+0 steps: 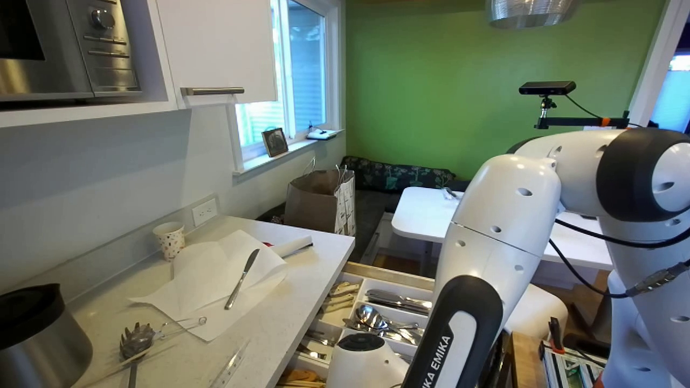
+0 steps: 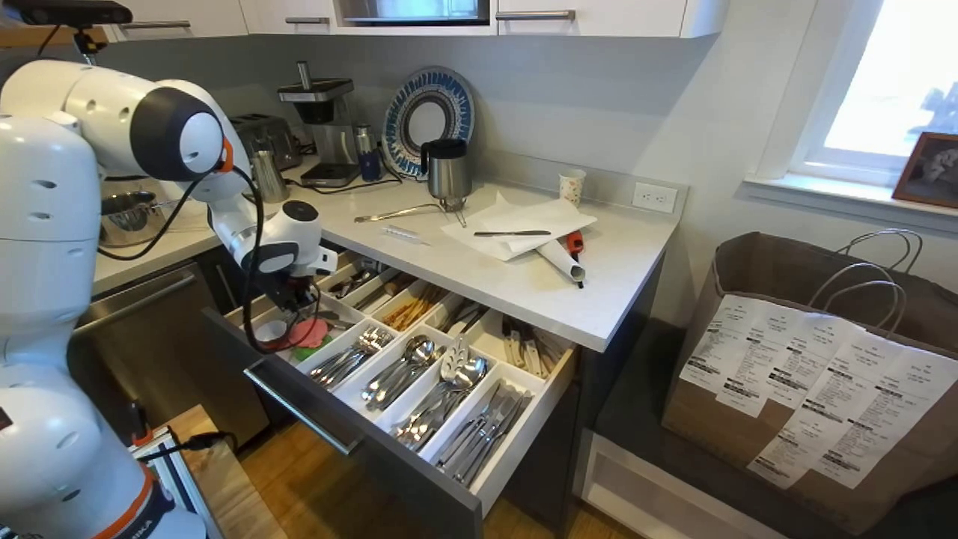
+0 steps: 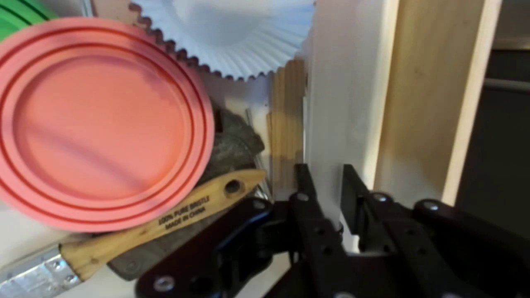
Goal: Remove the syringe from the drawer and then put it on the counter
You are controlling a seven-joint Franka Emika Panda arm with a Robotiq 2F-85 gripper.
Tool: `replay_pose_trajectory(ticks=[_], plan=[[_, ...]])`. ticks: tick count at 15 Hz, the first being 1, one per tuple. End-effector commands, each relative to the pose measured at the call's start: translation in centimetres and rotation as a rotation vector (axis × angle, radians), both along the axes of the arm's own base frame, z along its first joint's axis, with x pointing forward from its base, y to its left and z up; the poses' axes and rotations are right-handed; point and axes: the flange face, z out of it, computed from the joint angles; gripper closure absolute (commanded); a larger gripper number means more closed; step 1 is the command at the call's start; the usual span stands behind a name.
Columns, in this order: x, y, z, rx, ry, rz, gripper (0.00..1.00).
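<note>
Syringe (image 2: 402,234), as far as its slim, clear, pointed body can be read, lies flat on the pale counter (image 2: 486,271) in an exterior view, just behind the front edge and apart from a creased sheet of white paper (image 2: 535,217). Across that sheet rests a steel table knife (image 2: 513,233); a stiff paper roll (image 2: 563,260) juts out beside it, and a speckled paper cup (image 2: 572,186) and a brushed-steel carafe (image 2: 449,176) stand behind. Below, the dark-fronted drawer (image 2: 449,496) stands open, its white cutlery tray (image 2: 516,376) filled with shiny forks (image 2: 352,355), spoons (image 2: 402,369) and knives (image 2: 486,433), and the glossy white robot arm (image 2: 112,112) reaches down at one end. Again in an exterior view, the arm blocks part of the drawer; the syringe shows by the lower border, transparent, with faint marks along it, near a claw-headed spaghetti server (image 1: 137,339). In the wrist view the black gripper (image 3: 326,174) has its jaws drawn close together beside a smooth white wall (image 3: 339,103), which shows in the thin slit between them; whether they pinch anything I cannot tell. Near them lie a wooden-handled brush (image 3: 165,225) lettered "100% PURE BRISTLE", overlapped by a ridged coral lid (image 3: 103,124), and a pleated white paper filter (image 3: 232,45), with the drawer's plain wooden side (image 3: 434,103) beyond the wall.
</note>
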Motion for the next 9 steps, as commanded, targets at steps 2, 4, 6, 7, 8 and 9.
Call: replay_pose_trajectory(ticks=[2, 4, 6, 7, 8, 9], plan=[[-1.9, -2.0, 3.5, -0.006, -0.104, -0.082, 0.95], [-2.7, -2.4, 5.0, -0.006, -0.152, -0.110, 0.95], [-3.6, -2.7, 6.4, -0.011, -0.219, -0.135, 0.95], [-4.1, -2.9, 7.2, -0.017, -0.255, -0.146, 0.95], [-4.5, -3.1, 7.9, -0.022, -0.290, -0.156, 0.95], [-5.1, -3.3, 8.7, -0.031, -0.332, -0.159, 0.95]])
